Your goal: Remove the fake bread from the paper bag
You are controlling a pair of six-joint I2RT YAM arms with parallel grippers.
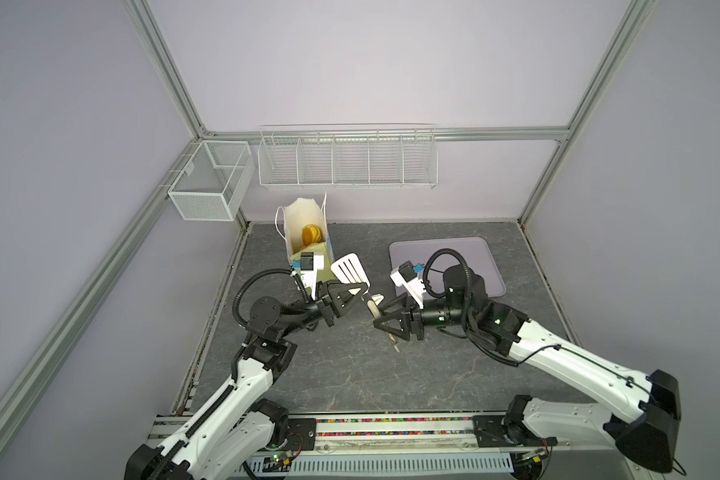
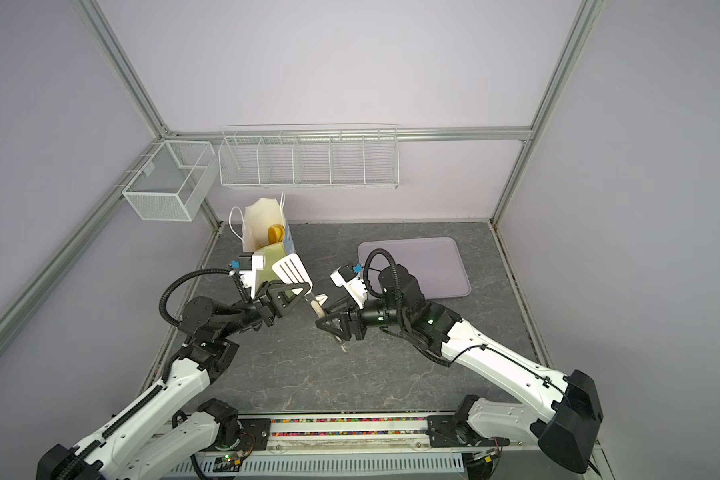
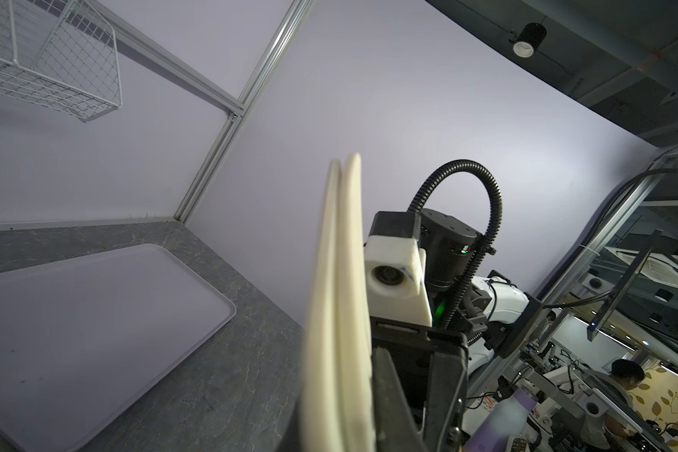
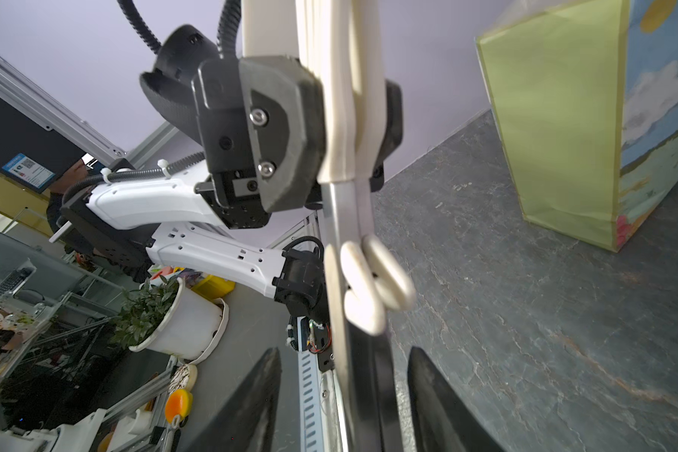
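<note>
Left gripper point(image 1: 362, 291) was clenched on the white tongs point(image 1: 350, 270); the right gripper point(image 1: 382, 319) stood released around their handle end. Inside the upright paper bag point(image 1: 298, 220), the fake bread point(image 1: 310, 235) showed only partly.

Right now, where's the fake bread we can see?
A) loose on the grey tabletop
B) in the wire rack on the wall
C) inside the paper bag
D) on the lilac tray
C: in a top view a golden piece of fake bread shows through the open top of the paper bag.
</note>
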